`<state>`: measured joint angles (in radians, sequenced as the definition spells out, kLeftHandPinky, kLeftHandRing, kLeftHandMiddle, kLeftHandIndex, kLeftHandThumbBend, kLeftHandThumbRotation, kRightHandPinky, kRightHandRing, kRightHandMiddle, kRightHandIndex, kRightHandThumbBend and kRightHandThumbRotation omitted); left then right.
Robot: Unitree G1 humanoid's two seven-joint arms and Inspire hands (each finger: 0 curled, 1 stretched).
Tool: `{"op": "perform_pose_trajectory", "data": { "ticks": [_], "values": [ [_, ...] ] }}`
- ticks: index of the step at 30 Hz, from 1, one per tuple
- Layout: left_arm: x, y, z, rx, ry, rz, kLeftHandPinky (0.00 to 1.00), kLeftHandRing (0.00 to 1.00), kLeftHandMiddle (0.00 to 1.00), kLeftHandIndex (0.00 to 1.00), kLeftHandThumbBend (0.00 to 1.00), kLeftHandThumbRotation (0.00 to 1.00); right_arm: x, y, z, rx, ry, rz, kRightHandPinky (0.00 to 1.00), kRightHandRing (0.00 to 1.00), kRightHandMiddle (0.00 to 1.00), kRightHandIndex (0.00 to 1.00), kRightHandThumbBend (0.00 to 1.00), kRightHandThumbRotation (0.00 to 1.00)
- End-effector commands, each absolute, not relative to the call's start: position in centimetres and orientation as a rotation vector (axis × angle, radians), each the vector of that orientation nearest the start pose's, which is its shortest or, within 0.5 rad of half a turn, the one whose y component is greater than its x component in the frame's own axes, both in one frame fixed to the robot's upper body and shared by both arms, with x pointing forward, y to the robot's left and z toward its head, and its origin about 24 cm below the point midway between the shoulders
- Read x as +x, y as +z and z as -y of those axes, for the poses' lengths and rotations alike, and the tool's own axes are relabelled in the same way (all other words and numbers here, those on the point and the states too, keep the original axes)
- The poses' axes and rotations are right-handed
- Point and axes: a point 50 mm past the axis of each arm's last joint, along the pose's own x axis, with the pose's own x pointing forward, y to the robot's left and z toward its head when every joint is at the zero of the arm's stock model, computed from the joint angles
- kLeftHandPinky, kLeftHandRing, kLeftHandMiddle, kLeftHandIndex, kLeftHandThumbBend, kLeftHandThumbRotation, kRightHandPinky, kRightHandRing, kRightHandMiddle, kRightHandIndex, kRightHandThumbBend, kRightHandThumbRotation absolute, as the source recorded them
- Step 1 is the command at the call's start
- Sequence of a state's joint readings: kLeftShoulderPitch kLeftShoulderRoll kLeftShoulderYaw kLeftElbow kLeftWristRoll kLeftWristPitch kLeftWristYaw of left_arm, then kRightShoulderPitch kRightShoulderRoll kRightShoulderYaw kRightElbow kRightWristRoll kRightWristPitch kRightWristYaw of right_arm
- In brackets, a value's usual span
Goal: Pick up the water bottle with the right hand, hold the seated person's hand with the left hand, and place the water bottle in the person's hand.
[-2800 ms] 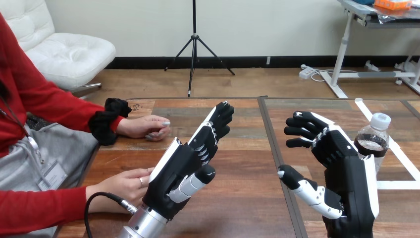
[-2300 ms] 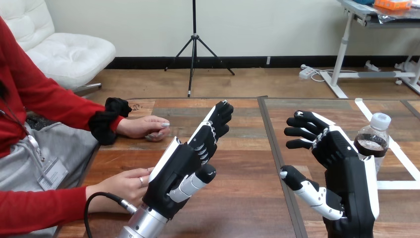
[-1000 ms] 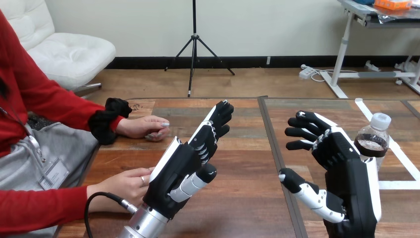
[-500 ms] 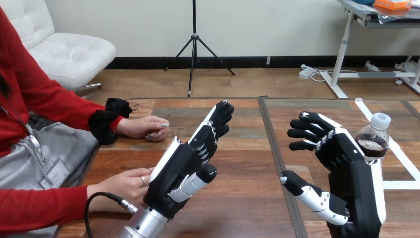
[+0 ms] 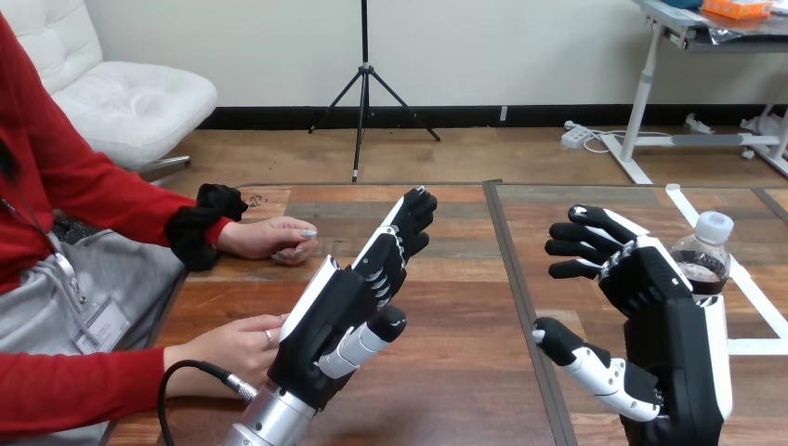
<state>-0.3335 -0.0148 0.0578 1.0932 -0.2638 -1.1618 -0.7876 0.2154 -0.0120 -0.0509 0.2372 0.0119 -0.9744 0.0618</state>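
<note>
We see bare bench between the left hand and the right hand, wide enough to pass. The water bottle stands just behind the right hand's open fingers. The person's nearer hand lies just beside the left hand, and the person's farther hand blocks the bench beyond it.

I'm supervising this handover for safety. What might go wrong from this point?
1. The water bottle stands upright just past the open right hand, on its outer side and not between thumb and fingers. A sideways reach might knock it over.
2. The open left hand is raised right beside the person's nearer hand, which rests on the table. A quick swing toward it might strike rather than hold.
</note>
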Motion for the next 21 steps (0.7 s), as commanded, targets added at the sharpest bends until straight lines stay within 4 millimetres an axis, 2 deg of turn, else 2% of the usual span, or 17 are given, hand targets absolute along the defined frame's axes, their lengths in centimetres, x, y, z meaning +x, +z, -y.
{"op": "perform_pose_trajectory", "data": {
  "ticks": [1,14,21],
  "values": [
    [25.9,1.1,-12.0,0.008,-0.589,0.493,0.97,1.00,1.00,1.00,1.00,0.85,18.2,5.0,17.3,-0.080,-0.051,0.624,0.57,0.66,0.69,0.73,1.00,0.44],
    [26.0,1.1,-12.2,0.014,-0.590,0.494,0.98,1.00,1.00,1.00,1.00,0.86,17.6,5.4,17.9,-0.097,-0.105,0.674,0.56,0.64,0.68,0.73,1.00,0.41],
    [26.0,1.1,-12.2,0.015,-0.593,0.490,0.97,1.00,1.00,1.00,1.00,0.86,17.0,5.5,18.8,-0.144,-0.166,0.707,0.57,0.66,0.69,0.73,1.00,0.43]
  ]
}}
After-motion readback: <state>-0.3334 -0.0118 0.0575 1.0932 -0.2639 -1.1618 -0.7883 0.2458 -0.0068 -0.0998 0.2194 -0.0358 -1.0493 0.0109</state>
